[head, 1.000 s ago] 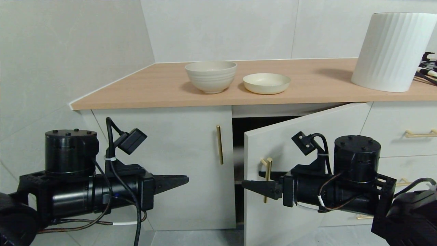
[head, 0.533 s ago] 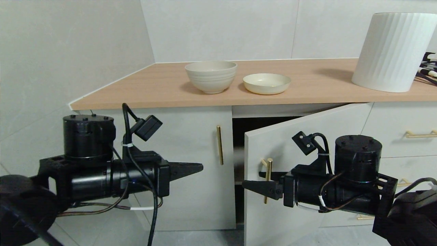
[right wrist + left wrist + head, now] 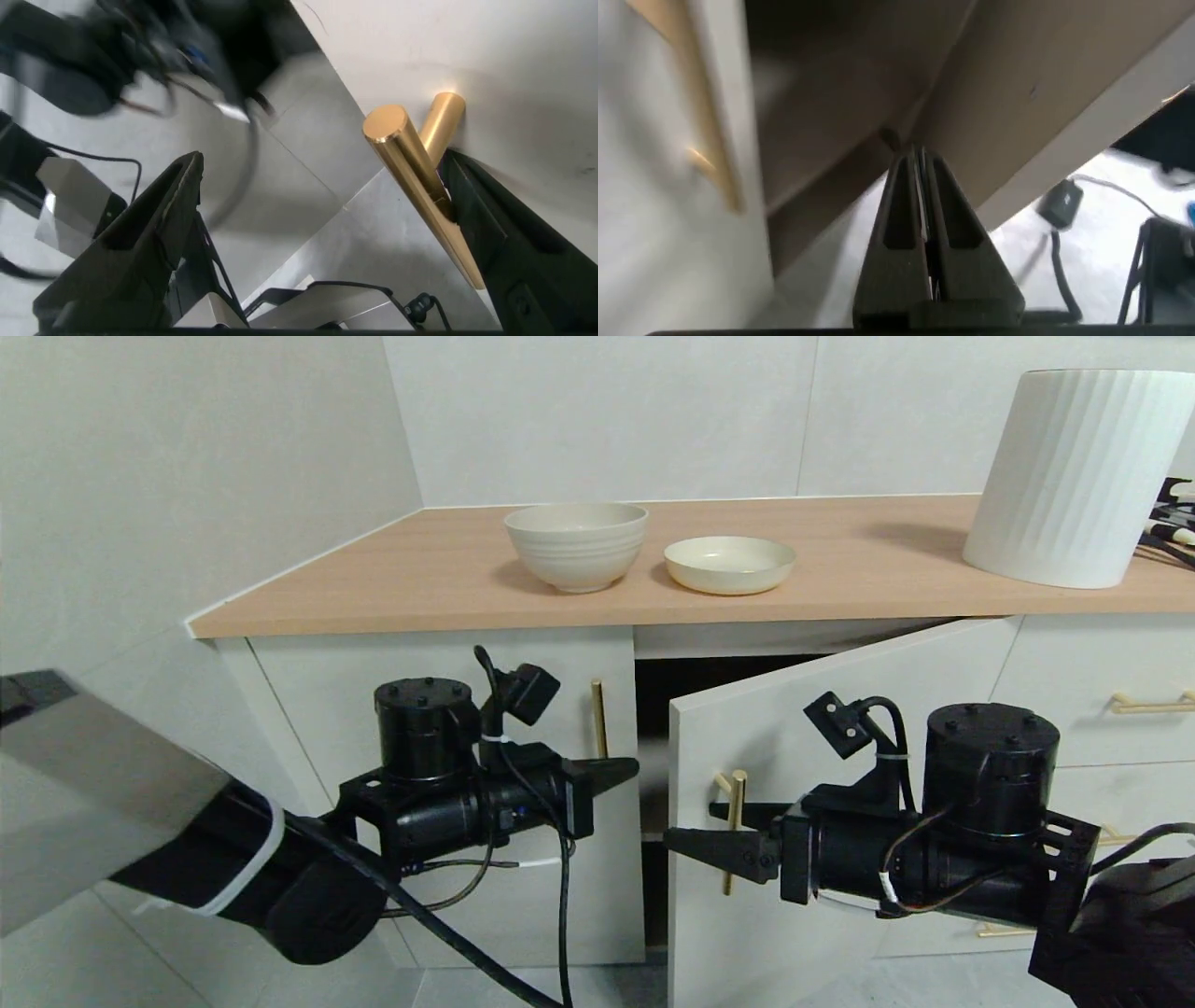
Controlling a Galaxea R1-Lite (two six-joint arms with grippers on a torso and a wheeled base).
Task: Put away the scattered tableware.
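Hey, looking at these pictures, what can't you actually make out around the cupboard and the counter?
Inside of the cupboard: head view, dark, and the half-open door covers most of it.
Bottom of the bowl: head view, its own near wall hides it.
The dark items beside the white container: head view, cut off by the edge.
The left door handle: left wrist view, blurred, past the shut left claw.

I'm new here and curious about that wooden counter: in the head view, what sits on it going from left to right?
Deep ribbed cream bowl → shallow cream dish → tall white ribbed container.
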